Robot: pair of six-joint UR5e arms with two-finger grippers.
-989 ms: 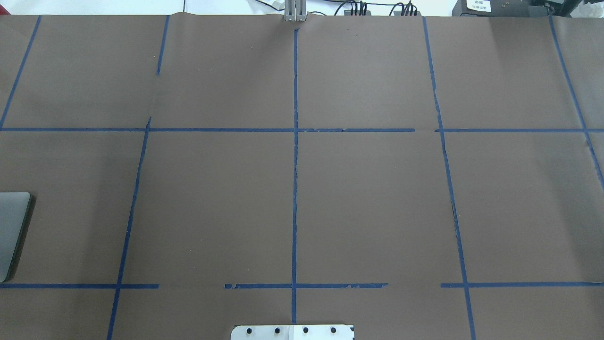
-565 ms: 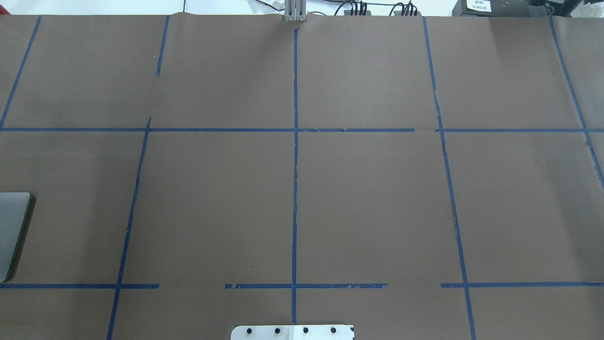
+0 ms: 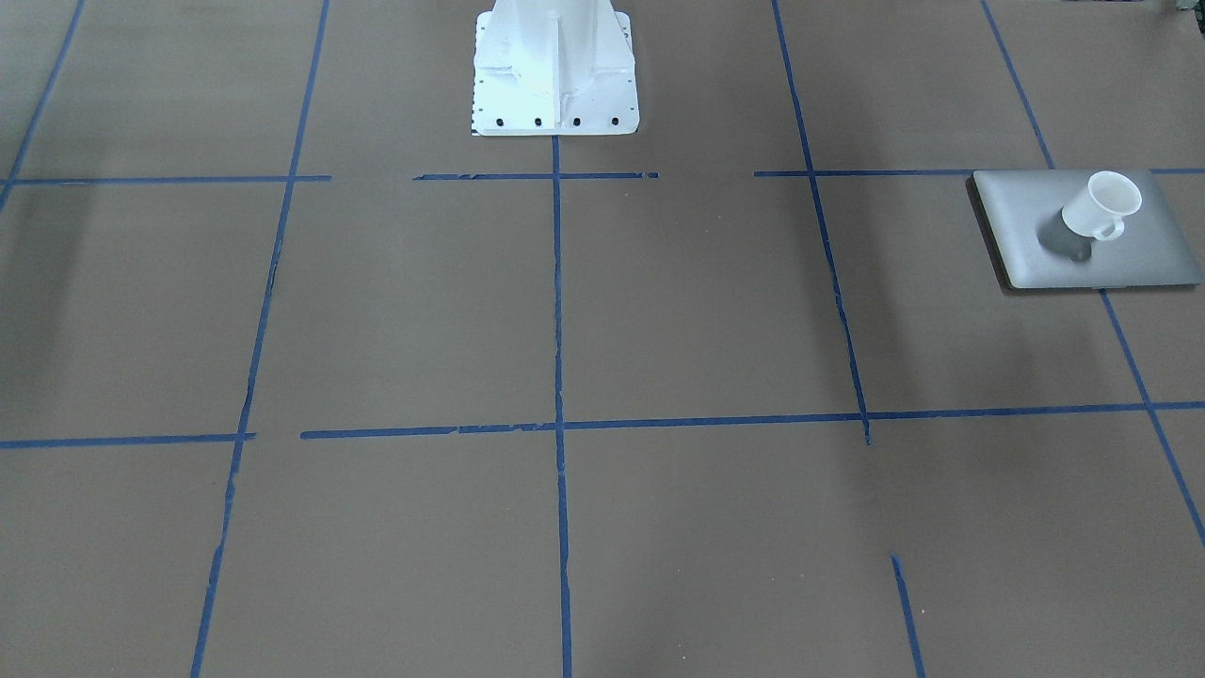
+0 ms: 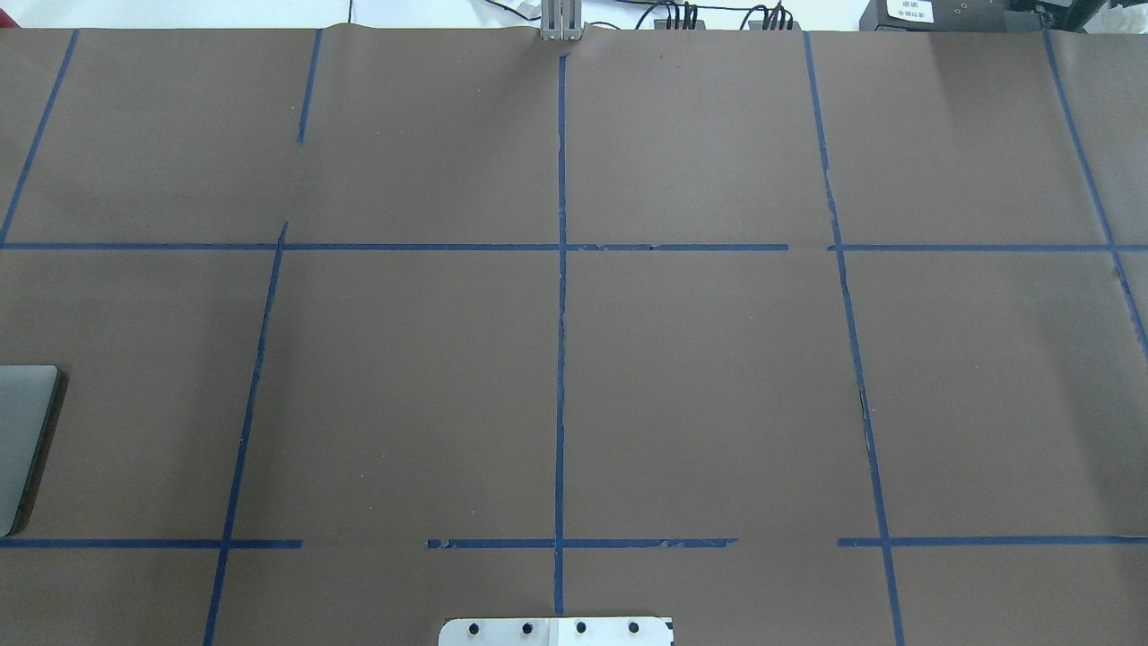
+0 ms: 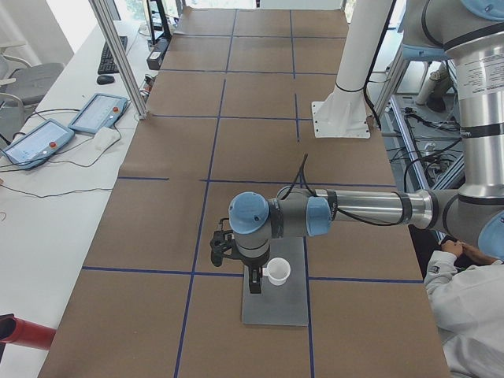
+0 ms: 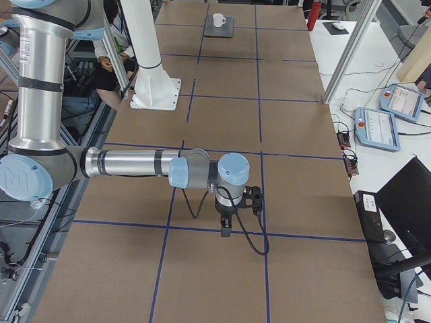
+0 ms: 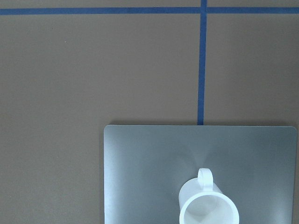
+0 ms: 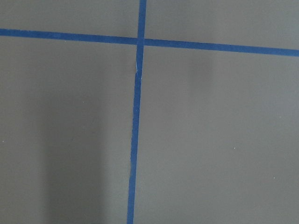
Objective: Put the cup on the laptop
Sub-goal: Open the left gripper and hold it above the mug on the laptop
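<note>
The white cup (image 3: 1101, 207) stands upright on the closed silver-grey laptop (image 3: 1036, 235), free of any gripper. The left wrist view looks straight down on the cup (image 7: 208, 205) and the laptop (image 7: 149, 168), with no fingers in it. In the exterior left view my left gripper (image 5: 253, 282) hangs above the laptop (image 5: 277, 309), just beside the cup (image 5: 277, 272); I cannot tell whether it is open or shut. My right gripper (image 6: 225, 230) hangs over bare table far from the cup (image 6: 218, 20); I cannot tell its state either.
Brown paper with blue tape lines covers the table. The white robot base (image 3: 554, 66) stands at the near middle edge. Only the laptop's edge (image 4: 22, 440) shows in the overhead view. Teach pendants (image 5: 98, 114) lie on the side bench. A person (image 5: 472, 315) sits by the robot.
</note>
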